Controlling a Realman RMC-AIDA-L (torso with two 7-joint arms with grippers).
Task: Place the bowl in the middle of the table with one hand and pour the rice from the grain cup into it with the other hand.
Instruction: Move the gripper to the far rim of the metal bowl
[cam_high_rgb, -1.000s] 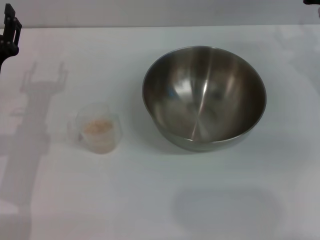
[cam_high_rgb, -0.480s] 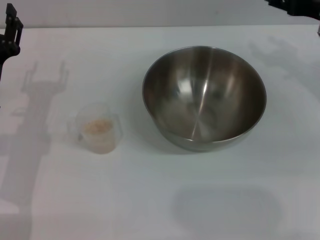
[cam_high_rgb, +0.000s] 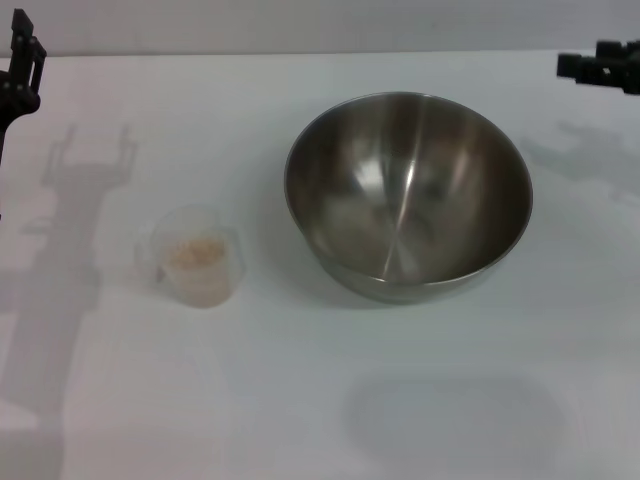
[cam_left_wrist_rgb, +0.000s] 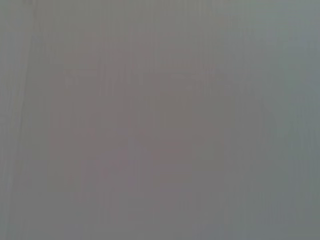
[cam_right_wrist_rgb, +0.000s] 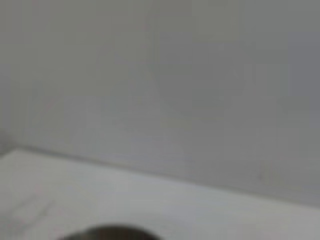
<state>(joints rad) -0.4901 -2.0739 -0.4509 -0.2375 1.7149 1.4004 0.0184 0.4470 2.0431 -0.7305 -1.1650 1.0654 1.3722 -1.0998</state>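
The bowl (cam_high_rgb: 408, 195), a large shiny steel one, stands empty on the table (cam_high_rgb: 330, 400), a little right of centre in the head view. The grain cup (cam_high_rgb: 198, 258), small and clear, stands upright to its left with a small heap of pale rice (cam_high_rgb: 195, 252) inside. My left gripper (cam_high_rgb: 20, 68) hangs at the far left edge, well behind the cup. My right gripper (cam_high_rgb: 605, 66) shows at the far right edge, beyond the bowl's right side. The bowl's rim (cam_right_wrist_rgb: 112, 233) just shows in the right wrist view. The left wrist view shows only a grey blank.
Shadows of both arms fall on the tabletop at left and far right. A pale wall (cam_right_wrist_rgb: 200, 90) rises behind the table's far edge.
My right gripper has moved level into view at the upper right. The left gripper, cup and bowl have not moved.
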